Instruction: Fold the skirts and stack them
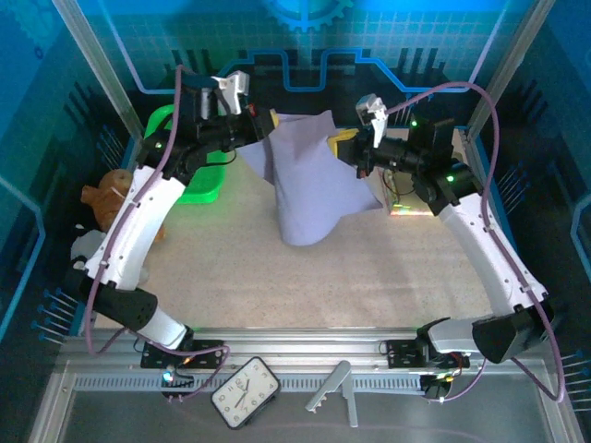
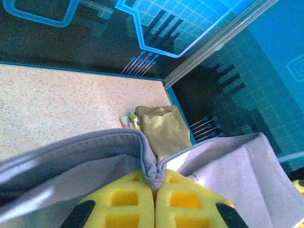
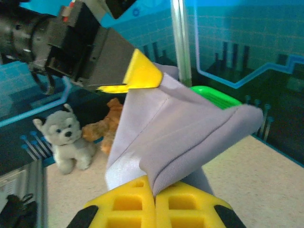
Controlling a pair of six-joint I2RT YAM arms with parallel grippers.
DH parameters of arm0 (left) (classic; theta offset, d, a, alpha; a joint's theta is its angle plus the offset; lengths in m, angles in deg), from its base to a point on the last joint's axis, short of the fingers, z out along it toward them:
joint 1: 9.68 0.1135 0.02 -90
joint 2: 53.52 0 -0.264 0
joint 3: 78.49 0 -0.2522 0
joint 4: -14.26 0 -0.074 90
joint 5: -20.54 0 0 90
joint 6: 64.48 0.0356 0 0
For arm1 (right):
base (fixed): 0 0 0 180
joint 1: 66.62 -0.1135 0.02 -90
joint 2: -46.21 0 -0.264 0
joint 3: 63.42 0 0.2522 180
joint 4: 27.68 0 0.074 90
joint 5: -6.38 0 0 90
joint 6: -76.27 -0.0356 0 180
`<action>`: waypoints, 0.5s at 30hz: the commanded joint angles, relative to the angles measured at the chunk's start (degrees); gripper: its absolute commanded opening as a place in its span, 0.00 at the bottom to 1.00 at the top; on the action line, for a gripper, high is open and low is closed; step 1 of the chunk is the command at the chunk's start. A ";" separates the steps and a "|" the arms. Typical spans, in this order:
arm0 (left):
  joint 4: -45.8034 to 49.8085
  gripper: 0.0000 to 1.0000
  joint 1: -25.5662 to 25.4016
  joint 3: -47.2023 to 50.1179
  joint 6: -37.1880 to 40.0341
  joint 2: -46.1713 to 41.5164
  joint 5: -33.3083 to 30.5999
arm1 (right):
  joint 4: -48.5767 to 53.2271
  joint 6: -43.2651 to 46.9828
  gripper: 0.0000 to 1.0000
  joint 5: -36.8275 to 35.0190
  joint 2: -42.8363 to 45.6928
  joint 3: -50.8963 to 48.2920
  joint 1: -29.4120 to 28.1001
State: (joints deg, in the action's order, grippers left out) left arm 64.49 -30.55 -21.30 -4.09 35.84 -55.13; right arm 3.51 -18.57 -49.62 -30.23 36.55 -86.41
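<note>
Aloft, left gripper (image 2: 155, 185) and right gripper (image 3: 154, 192) each pinched shut on grey skirt (image 1: 309, 185); cloth hung below fingers (image 3: 126, 208), seemingly raised to spread for folding.

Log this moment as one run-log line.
left gripper: shut on grey-lavender skirt | right gripper: shut on same skirt | grey-lavender skirt: hangs between both | olive-khaki skirt: lying on table

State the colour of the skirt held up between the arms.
The skirt is plain grey-lavender, best seen in the top external view.
</note>
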 commanded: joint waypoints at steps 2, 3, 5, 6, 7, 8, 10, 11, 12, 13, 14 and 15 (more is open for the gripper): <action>-0.68 0.00 -0.14 -6.01 2.29 5.41 -6.76 | 2.29 3.50 0.00 -5.54 -3.10 -0.17 3.28; -1.44 0.00 -0.10 -7.19 2.66 7.09 -8.34 | 2.61 4.61 0.00 -5.74 -4.28 0.88 4.18; -2.79 0.00 -0.03 -10.47 3.73 10.90 -10.96 | 2.52 5.79 0.00 -6.34 -6.89 2.90 6.24; -2.93 0.00 0.07 -13.25 4.28 13.36 -12.15 | 2.67 6.24 0.00 -6.25 -8.68 4.79 7.48; -3.13 0.00 0.20 -16.51 5.14 15.92 -13.11 | 3.18 6.62 0.00 -6.18 -10.93 7.32 8.80; -3.26 0.00 0.36 -19.70 5.85 18.20 -14.13 | 4.32 7.15 0.00 -6.23 -12.76 10.11 9.82; -3.85 0.00 0.86 -27.89 7.32 23.47 -15.81 | 9.35 8.94 0.00 -5.68 -18.26 19.65 11.68; -4.01 0.00 1.35 -31.55 7.49 25.64 -15.91 | 11.72 9.61 0.00 -5.62 -20.92 23.86 12.24; -4.10 0.00 1.94 -35.57 7.34 27.97 -15.57 | 14.87 10.54 0.00 -5.55 -23.32 29.30 12.69; -4.15 0.00 2.56 -39.43 6.87 29.86 -15.05 | 17.94 12.00 0.00 -5.47 -25.24 34.25 12.80; -4.52 0.00 3.11 -42.33 6.50 30.90 -14.27 | 20.20 13.34 0.00 -5.76 -26.52 37.72 12.76; -5.53 0.00 3.52 -43.95 6.32 31.56 -13.16 | 22.27 14.82 0.00 -6.03 -27.43 41.06 12.63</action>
State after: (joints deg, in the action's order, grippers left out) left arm 63.16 -29.76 -58.07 0.61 67.99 -65.97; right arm 17.70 -8.97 -54.75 -57.62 68.60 -74.56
